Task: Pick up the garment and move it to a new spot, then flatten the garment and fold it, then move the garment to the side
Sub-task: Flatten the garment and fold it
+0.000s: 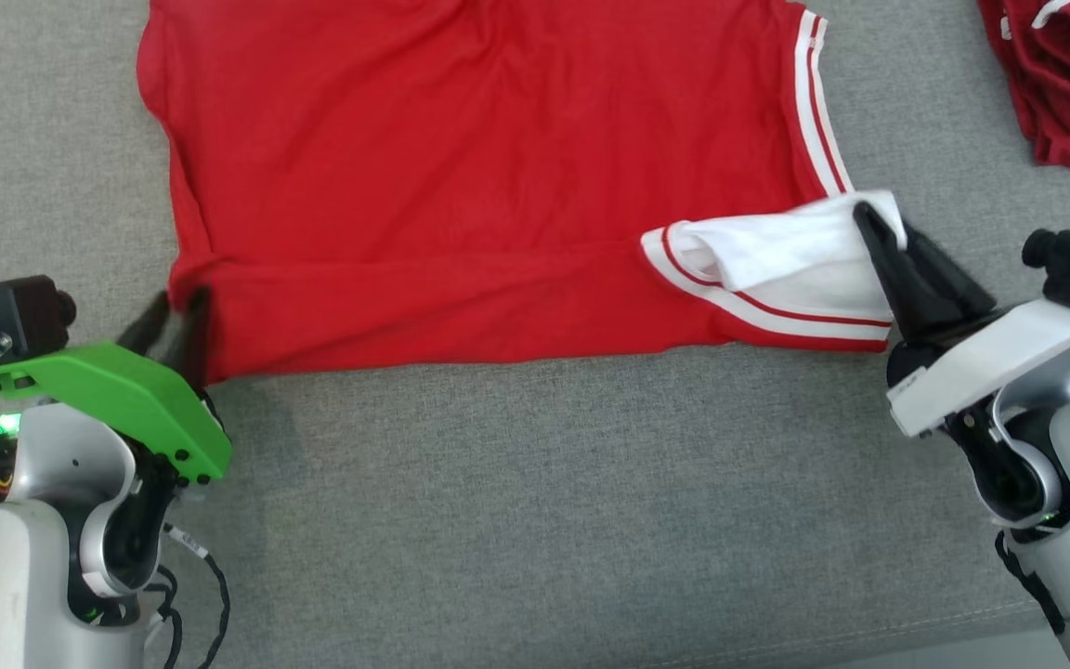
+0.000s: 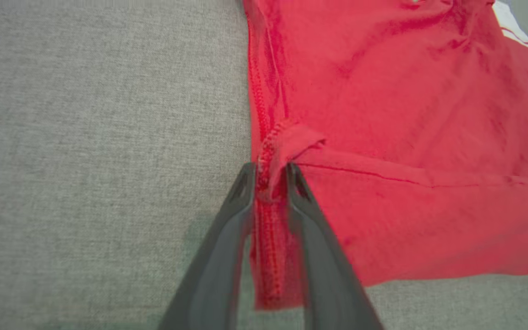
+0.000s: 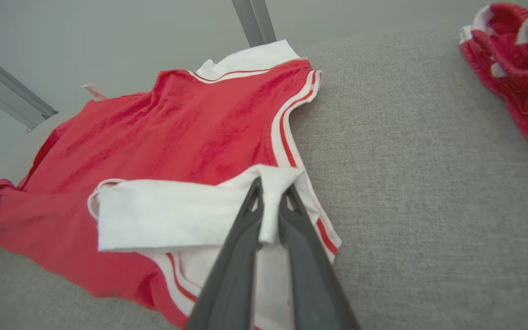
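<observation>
Red garment (image 1: 479, 186) spread flat on grey woven surface (image 1: 535, 502), mid-to-far part of scene; far edge cut off by top of head view. White/red striped trim (image 1: 818, 102) runs down its right side. Near edge doubled over, w/ a long crease running left to right.

L arm: left pincer (image 1: 180, 302) at garment's near-left corner, raised above the surface. Left wrist view: stitched hem (image 2: 268, 238) runs up btwn the two fingers (image 2: 225, 238) and bunches at the tips. Fingers a little apart. Pinching or just straddling, can't tell.

R arm: right pincer (image 1: 880, 223) at near-right corner. White flap (image 1: 776, 255) w/ red stripe border lies turned over onto the red cloth, pointing left. Right wrist view: a ridge of that white cloth sits nipped btwn the fingertips, gap narrow and filled by cloth, so it is clamped on the garment.

Second red garment (image 1: 1069, 84), crumpled, white trim, lies far right, well apart from the first.
</observation>
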